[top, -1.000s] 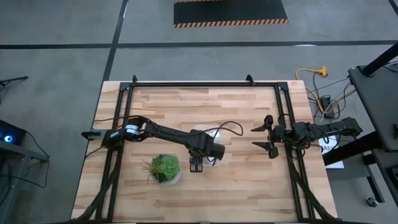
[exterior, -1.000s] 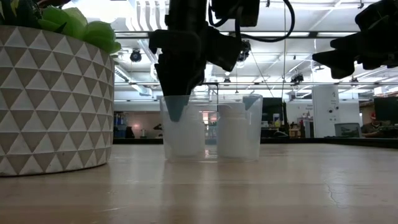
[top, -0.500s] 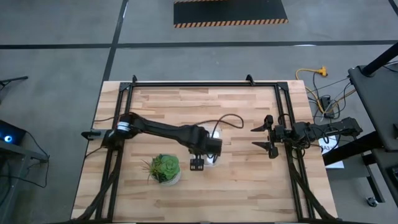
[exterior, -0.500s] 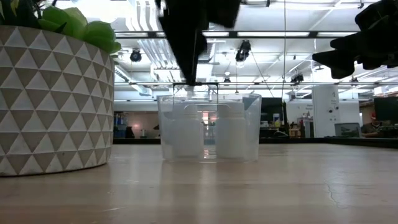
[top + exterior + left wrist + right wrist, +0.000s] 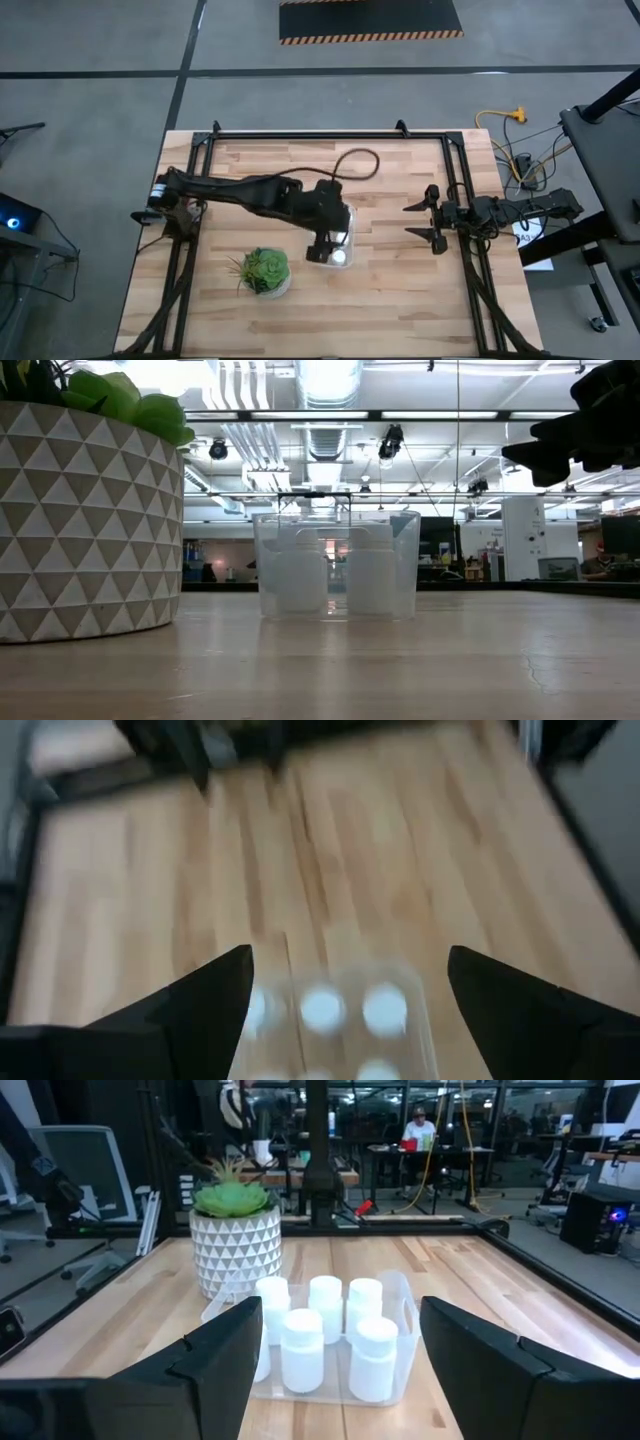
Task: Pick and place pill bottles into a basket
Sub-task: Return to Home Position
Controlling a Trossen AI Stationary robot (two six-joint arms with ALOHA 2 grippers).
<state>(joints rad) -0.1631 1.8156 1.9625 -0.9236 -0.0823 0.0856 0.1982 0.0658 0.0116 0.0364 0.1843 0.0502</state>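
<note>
Presently: pill bottles (image 5: 303, 1348) upright inside the basket (image 5: 408, 1312).
Left gripper (image 5: 320, 250) above it, fingers wide, holding nothing; right gripper (image 5: 410, 220) likewise agape and empty at the table's (image 5: 400, 290) right side.

Looking straight down on a pale wooden surface (image 5: 400, 290), boxed in by a black metal frame (image 5: 310, 134). Standing upright on its left half, toward the lower edge of the overhead view: a green leafy plant (image 5: 265, 268) in a round pot (image 5: 85, 525), white with a grey triangle pattern. Beyond the surface, grey floor (image 5: 90, 60), a black mat (image 5: 370, 20) edged in orange-and-black stripes, and a yellow plug (image 5: 517, 114) on a cable off to the right. Across the room at table height: ceiling ducts (image 5: 325, 380), strip lights (image 5: 430, 415), and a person (image 5: 417, 1128) seated far back.
</note>
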